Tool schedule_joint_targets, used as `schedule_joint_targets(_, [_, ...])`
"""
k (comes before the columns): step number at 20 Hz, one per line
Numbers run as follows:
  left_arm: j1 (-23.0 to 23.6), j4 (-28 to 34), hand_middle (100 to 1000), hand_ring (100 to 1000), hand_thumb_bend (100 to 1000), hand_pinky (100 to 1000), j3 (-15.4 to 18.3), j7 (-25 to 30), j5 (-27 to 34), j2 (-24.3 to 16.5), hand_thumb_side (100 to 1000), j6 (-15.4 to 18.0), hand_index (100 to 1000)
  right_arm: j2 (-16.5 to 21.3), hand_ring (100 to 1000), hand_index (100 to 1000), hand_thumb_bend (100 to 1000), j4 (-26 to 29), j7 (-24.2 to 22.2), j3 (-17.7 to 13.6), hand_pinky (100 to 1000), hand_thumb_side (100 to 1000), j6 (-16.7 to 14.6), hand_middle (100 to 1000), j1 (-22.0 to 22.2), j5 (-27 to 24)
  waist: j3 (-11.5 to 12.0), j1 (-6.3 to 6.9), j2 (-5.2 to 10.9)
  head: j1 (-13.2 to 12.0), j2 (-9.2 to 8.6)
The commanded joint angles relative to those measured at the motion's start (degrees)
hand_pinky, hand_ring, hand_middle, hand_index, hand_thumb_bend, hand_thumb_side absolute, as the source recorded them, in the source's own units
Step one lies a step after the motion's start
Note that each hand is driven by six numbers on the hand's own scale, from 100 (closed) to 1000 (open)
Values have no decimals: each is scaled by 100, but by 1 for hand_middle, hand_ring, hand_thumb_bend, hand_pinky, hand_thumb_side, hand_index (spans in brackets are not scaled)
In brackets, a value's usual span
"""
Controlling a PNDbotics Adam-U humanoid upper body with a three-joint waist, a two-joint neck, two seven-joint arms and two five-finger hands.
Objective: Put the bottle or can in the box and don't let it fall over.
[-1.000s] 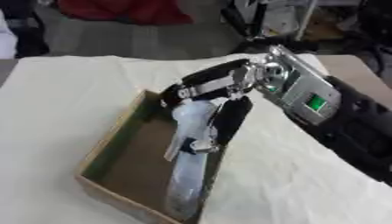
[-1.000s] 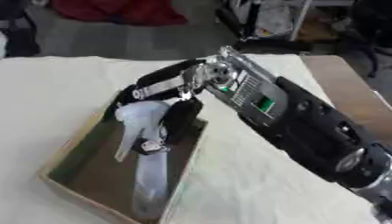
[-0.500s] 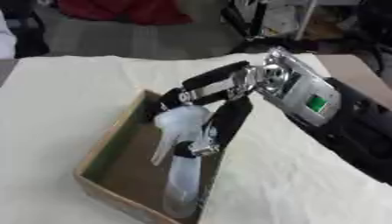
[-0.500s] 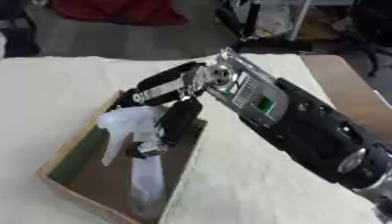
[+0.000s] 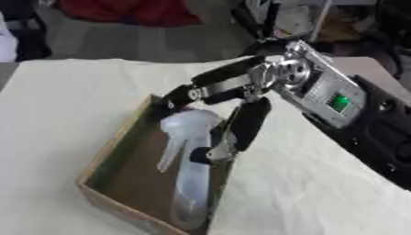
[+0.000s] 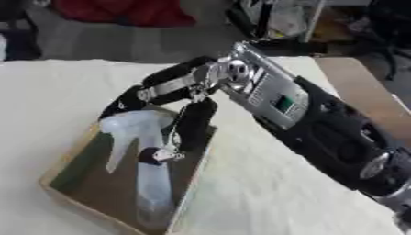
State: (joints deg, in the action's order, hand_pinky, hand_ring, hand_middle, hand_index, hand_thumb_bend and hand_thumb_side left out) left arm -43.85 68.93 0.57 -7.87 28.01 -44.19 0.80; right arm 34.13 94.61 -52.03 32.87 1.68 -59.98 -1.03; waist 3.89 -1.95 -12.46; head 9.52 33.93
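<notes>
since a second ago the spray bottle [image 5: 189, 170] has kept much the same lean inside the box [image 5: 120, 140], and the right hand [image 5: 237, 121] has stayed at about the same height, near the head.

the right hand comes in from the upper right, with its fingers [image 5: 201, 89] curled over the top of the white trigger head and its thumb [image 5: 247, 124] down along the neck side, so the hand is clamped on the bottle rather than resting on it. gripping high near the head makes sense here: it lets the arm steer the tall, narrow bottle upright while the base stays low in the box.

the bottle is pale and see-through, its base down near the box's near right corner, close against the right wall. whether the base is fully seated on the box floor is hard to tell from this angle; it looks as if it touches.

the box is a shallow open cardboard tray lying askew on the cloth-covered worktop [image 5: 64, 101]. the left hand shows in neither view.
</notes>
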Motion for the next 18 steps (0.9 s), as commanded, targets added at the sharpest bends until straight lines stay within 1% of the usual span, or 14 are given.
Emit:
schedule_joint_targets(1, [-62, 75, 753, 781, 303, 887, 89, 17, 5, -209, 678, 16, 828, 178, 1000, 1000, 176, 162, 6, -215, 1000, 330, 111, 953, -136, -120, -13, 37, 108, 3, -55])
schedule_joint_targets(7, [-44, 74, 753, 781, 302, 887, 98, 7, 9, -229, 677, 22, 828, 254, 1000, 1000, 155, 360, 6, -493, 998, 338, 266, 947, -167, -318, -45, 49, 135, -1, -49])
schedule_joint_targets(10, [-9, 72, 753, 781, 302, 887, 108, -5, 13, -255, 679, 27, 828, 317, 1000, 1000, 131, 484, 6, -766, 987, 361, 334, 936, -172, -500, -68, 60, 149, -17, -50])
schedule_joint_targets(11, [2, 72, 753, 781, 303, 887, 112, -10, 15, -263, 679, 29, 828, 342, 1000, 1000, 119, 521, 6, -854, 976, 397, 360, 928, -170, -567, -74, 64, 153, -22, -49])
schedule_joint_targets(12, [21, 71, 753, 781, 303, 887, 124, -20, 22, -274, 679, 35, 828, 368, 993, 995, 119, 543, 9, -965, 968, 401, 398, 920, -175, -634, -88, 72, 159, -37, -42])
schedule_joint_targets(13, [38, 72, 753, 781, 303, 886, 136, -32, 30, -285, 677, 41, 828, 392, 982, 986, 103, 556, 25, -1091, 956, 440, 441, 911, -177, -689, -101, 80, 165, -52, -36])
schedule_joint_targets(15, [74, 80, 753, 781, 303, 886, 155, -55, 47, -308, 676, 55, 828, 453, 967, 971, 100, 566, 156, -1378, 937, 454, 547, 896, -165, -776, -127, 95, 175, -84, -28])
schedule_joint_targets(16, [95, 88, 753, 781, 303, 886, 164, -64, 54, -324, 676, 62, 828, 483, 956, 962, 100, 551, 240, -1527, 922, 498, 618, 886, -148, -830, -146, 105, 180, -106, -26])
schedule_joint_targets(17, [115, 94, 753, 781, 304, 886, 175, -73, 64, -336, 674, 69, 828, 515, 935, 956, 100, 517, 321, -1664, 903, 581, 689, 863, -129, -881, -164, 115, 184, -128, -22])
schedule_joint_targets(18, [139, 101, 753, 781, 304, 886, 190, -87, 77, -345, 674, 78, 828, 558, 922, 949, 100, 446, 410, -1812, 893, 622, 773, 845, -111, -908, -185, 127, 189, -155, -17])
